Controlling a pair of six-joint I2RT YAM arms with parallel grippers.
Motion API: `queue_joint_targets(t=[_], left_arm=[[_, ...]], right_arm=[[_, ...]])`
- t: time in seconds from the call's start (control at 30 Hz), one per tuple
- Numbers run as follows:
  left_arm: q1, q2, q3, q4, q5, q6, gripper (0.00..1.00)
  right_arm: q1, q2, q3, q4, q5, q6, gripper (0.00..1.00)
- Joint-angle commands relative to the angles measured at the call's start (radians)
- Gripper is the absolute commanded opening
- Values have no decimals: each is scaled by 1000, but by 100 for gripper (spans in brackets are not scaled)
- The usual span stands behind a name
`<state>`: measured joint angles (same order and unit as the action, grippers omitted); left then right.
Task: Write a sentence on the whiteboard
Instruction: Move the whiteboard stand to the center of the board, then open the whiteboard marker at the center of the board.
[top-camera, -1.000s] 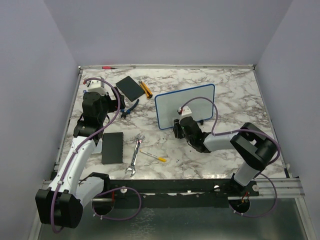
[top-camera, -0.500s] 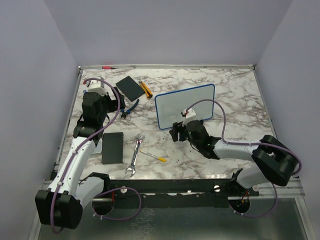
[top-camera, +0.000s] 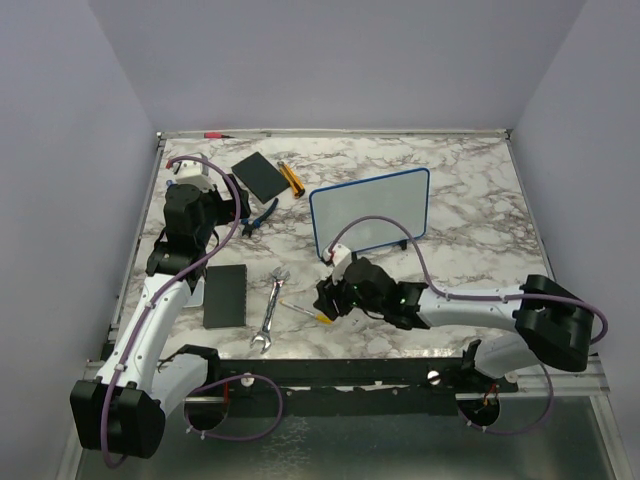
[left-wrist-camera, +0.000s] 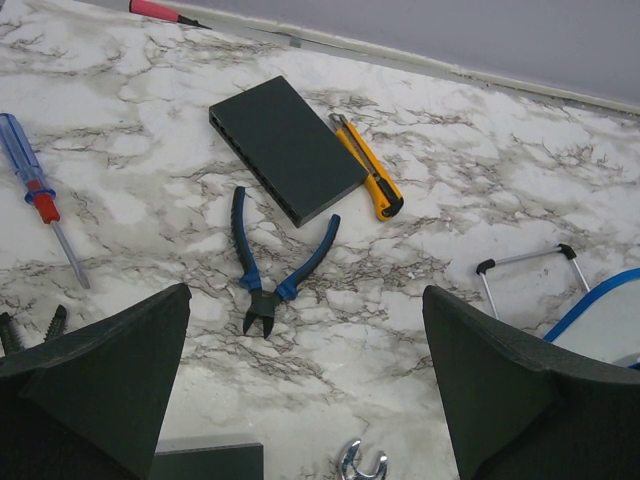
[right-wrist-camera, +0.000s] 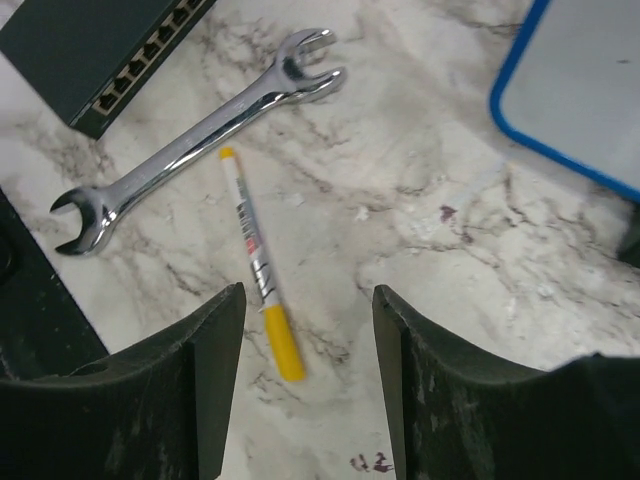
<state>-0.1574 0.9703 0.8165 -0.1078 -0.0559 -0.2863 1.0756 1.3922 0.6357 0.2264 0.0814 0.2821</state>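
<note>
Standing whiteboard (top-camera: 370, 212), long axis left-right, face toward arms; right hand (top-camera: 325, 300) open, empty.

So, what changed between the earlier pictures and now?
The right gripper left the blue-framed whiteboard, moving left and toward the arm bases, and now hovers open over the white yellow-capped marker. It holds nothing. The left gripper, whiteboard and silver wrench stayed put.

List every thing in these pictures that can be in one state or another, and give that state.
whiteboard, standing on its feet; no writing visible
marker, lying flat on the table, not held
cutting pliers, lying flat, handles spread
utility knife, lying flat; blade hard to tell
left tool, open, empty
right tool, open above the marker, holding nothing
</note>
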Motion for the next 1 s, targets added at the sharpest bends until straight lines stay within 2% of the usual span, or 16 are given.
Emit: queue_joint_targets(t=[0.0,0.2,0.43,0.77,0.97], left_arm=[[-4,-5,-9,-10,7,12,99],[-4,-2,-9,-10,6,14,99],[-5,-6,-8,-10,6,17,99],[-4,-22,-1,-27,-41,17,99],[-4,-16,-2,-29,-41,18,99]], right_arm=[[57,79,71,-91,-23,-26,54],[94,230,205,-113,44,-59,46],[116,384,373,-223,82,-102,42],[153,472,473,-328,98,-151,40],[169,551,539,-364,111,-169,34]])
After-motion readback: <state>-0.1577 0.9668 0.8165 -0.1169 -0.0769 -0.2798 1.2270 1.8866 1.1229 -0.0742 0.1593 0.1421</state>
